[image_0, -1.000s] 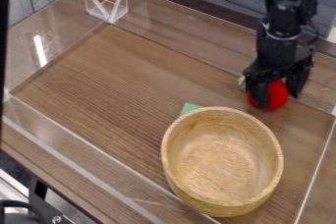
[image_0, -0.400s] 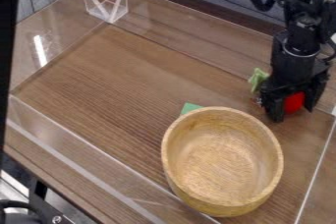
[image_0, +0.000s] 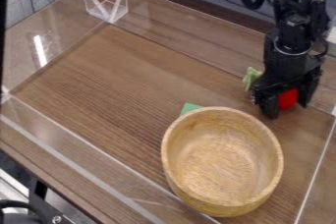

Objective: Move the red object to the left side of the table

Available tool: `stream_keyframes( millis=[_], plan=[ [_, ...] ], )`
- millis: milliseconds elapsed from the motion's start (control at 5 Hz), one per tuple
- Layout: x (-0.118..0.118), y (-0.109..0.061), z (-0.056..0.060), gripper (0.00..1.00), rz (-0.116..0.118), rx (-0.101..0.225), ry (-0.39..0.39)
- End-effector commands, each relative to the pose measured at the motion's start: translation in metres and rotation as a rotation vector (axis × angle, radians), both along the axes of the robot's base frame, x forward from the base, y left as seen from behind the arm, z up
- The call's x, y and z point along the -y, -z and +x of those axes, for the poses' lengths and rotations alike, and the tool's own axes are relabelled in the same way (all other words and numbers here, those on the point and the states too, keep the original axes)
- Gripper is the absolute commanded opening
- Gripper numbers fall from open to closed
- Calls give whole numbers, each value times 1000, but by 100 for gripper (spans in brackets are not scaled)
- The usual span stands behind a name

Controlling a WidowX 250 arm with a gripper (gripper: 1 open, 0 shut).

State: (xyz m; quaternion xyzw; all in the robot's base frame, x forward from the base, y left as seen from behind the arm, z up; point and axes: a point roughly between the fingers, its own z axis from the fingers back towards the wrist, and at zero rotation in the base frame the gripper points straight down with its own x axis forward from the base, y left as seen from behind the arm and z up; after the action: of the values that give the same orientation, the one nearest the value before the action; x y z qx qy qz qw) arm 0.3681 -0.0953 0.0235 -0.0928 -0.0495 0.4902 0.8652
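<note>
The tabletop [image_0: 105, 90] spans most of the view, with clear walling at its edges. The bowl [image_0: 222, 161] sits toward five o'clock. The arm [image_0: 292, 33] comes in from one o'clock, its claw [image_0: 285, 100] pointing down at about three o'clock on the tabletop. The claw stands wide, fingers to either side of the red fruit [image_0: 288, 98], which lies up from the bowl, at the bowl's one o'clock. The green piece [image_0: 191, 109] is just beside the bowl's rim, at its eleven o'clock.

The step in hand looks like the grasp: lining up over the fruit before taking hold. Next the claw should settle so that the fruit sits squarely between the fingers, then close; after that comes a lift and a carry toward nine o'clock, high enough to miss the bowl.

The fingers cover much of the fruit, so whether they touch it is hard to tell. Its far side is hidden, and the upper arm is cut off by the top edge. The green piece is partly behind the rim.
</note>
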Motion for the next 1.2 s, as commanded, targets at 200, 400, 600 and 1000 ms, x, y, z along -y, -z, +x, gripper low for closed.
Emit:
stream_keyframes(
  millis=[200, 400, 600, 1000],
  plan=[
    [-18, -62, 6, 0, -78, 107, -61],
    [-36, -92, 3, 0, -119, 140, -51],
    [-49, -104, 2, 0, -128, 163, -56],
    [-65, -94, 2, 0, -101, 179, -9]
  ],
)
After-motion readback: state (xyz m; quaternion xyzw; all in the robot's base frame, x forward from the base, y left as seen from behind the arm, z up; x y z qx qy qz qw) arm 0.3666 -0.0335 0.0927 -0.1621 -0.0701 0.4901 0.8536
